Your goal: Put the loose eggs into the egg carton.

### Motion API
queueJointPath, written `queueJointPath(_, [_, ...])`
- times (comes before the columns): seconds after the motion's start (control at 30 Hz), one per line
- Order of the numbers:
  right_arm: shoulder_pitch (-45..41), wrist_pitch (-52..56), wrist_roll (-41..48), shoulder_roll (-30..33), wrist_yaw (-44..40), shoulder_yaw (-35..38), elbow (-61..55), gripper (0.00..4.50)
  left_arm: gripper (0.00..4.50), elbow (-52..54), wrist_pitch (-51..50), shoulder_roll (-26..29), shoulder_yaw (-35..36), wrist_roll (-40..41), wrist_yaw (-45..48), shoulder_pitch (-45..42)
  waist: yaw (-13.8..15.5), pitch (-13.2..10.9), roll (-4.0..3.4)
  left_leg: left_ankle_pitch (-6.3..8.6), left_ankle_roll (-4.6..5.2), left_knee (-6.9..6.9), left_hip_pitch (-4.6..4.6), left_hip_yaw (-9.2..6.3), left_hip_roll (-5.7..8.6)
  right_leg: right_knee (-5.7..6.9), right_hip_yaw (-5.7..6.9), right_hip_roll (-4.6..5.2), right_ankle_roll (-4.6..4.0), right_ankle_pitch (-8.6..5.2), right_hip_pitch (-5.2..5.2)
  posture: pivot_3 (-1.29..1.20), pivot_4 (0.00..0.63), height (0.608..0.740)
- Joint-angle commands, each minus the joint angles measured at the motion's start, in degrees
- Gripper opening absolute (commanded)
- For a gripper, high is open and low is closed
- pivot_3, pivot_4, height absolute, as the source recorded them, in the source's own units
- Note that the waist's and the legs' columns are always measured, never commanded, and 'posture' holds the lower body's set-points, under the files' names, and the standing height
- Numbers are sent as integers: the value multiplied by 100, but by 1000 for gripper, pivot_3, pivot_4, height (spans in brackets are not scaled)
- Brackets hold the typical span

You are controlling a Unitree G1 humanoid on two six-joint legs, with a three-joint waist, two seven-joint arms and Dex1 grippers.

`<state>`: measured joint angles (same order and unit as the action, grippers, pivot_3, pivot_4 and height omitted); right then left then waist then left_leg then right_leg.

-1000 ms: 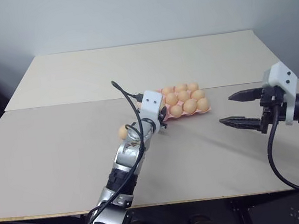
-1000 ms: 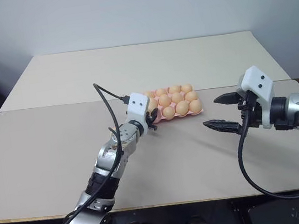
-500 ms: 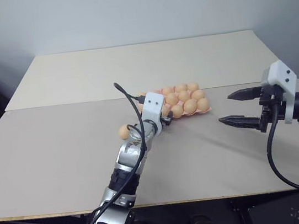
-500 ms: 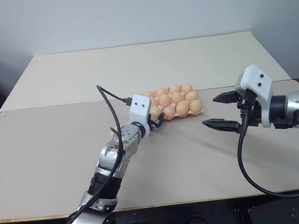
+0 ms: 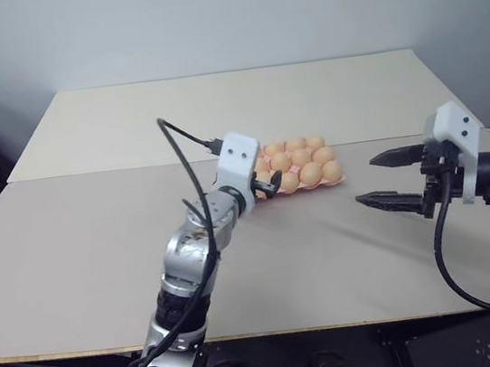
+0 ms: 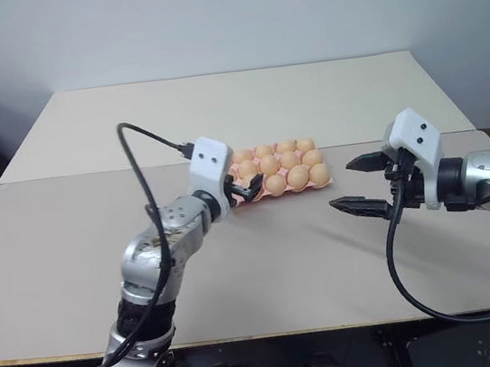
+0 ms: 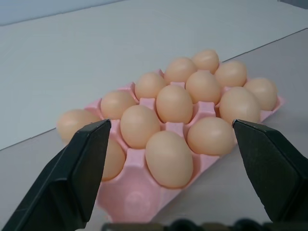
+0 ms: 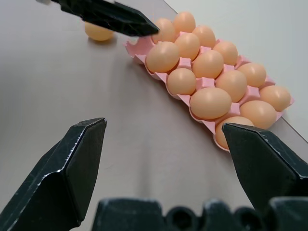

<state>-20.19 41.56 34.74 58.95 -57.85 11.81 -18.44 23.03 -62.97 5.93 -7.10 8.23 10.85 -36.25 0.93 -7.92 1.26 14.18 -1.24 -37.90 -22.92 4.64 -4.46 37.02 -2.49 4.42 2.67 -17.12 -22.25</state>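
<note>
Near the middle of the worktop [image 5: 72, 253], just on the near side of the seam between its two boards, sits the pink egg carton [image 7: 139, 190], its long side running left to right, with orange-tan eggs [image 7: 174, 103] filling nearly all its cups; the wrist view along the left arm shows an empty cup at the carton's near left corner. One loose egg [image 8: 98, 32] lies on the worktop just beyond the carton's left end, apart from it. The left claw [image 6: 252, 185] hangs just above the carton's left end, raised off the surface, its black fingers [image 7: 72, 168] spread wide apart with nothing between them; one fingertip of it juts in over the left-hand eggs as seen from the right wrist. The right claw [image 5: 380, 179] hovers well to the right of the carton, clear of it and above the bare worktop, pointing left toward the carton, its two fingers [image 8: 72, 163] likewise released and empty.
</note>
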Motion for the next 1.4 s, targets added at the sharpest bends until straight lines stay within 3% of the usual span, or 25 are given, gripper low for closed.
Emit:
queueJointPath(0.03, [-211,-161,-50,48,-87,0,54,4500,4394,922,-1060,387,767,619,453,-38,-28,0,0,0,0,0,0,-1,0,2,0,0,0,0,0,0,150,740])
queueJointPath(0.17, [-341,-228,-128,19,-171,-127,179,4500,4394,1460,-1978,1354,2017,1587,1432,94,-58,0,0,0,0,1,3,-1,-4,2,1,-3,0,0,-1,0,150,740])
queueJointPath(0.33, [-439,-287,-182,-37,-187,-227,252,4500,4394,1350,186,3106,3417,2372,3908,2043,-159,0,-1,-13,-25,8,3,8,-14,1,1,-4,-1,-1,-7,0,150,740])
queueJointPath(0.57, [-428,-322,-231,-11,-233,-186,315,4500,4394,324,1780,4111,4426,2639,5230,3236,-24,0,2,4,4,4,9,10,-12,-4,11,0,-3,-2,3,0,150,740])
queueJointPath(0.77, [-348,-347,-240,65,-268,-83,355,4500,4394,-251,1520,5002,5003,3219,5828,3464,-44,0,3,10,14,7,-7,13,-16,-6,8,-4,-4,-3,-17,0,150,740])
queueJointPath(1.0, [-377,-368,-281,53,-238,-91,400,4500,4394,-409,1334,5404,4717,3538,5783,3428,-52,0,1,10,14,8,4,20,-17,1,4,-4,-5,-3,-12,0,150,740])
queueJointPath(1.23, [-299,-294,-228,55,-162,-13,237,4500,4394,-306,1762,4858,3229,2744,4302,2748,-25,0,2,11,16,7,-1,19,-16,0,3,-4,-5,-3,-13,0,150,740])
queueJointPath(1.4, [-162,-214,-164,52,-95,90,39,4500,4394,-72,1227,4443,2223,2693,3488,1976,-20,0,2,11,16,5,-7,16,-15,1,3,-5,-4,-3,-15,0,150,740])
